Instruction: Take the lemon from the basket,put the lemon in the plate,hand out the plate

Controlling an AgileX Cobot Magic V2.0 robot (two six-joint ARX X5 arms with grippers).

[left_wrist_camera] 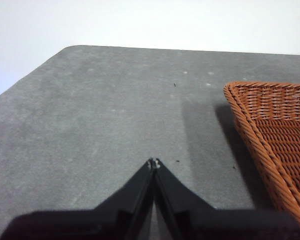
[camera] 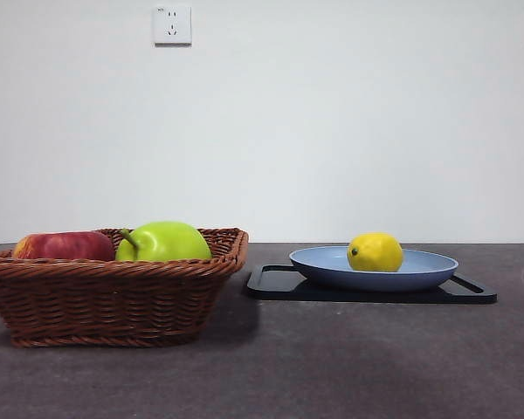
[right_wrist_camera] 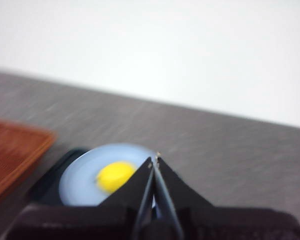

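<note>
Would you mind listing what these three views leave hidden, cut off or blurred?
- Front view: the basket wall hides the lower parts of the red apple and green apple.
- Left wrist view: the basket is cut off by the picture's edge.
- Right wrist view: motion blur smears the lemon, plate and black tray.

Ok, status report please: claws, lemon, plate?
Left claw shut, beside basket. Right claw shut, above plate. Lemon in plate. Nothing blocking.

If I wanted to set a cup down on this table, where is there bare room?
Bare table lies in front of the basket and the tray. The narrow gap between those two is tight. The plate holds a lemon.
</note>
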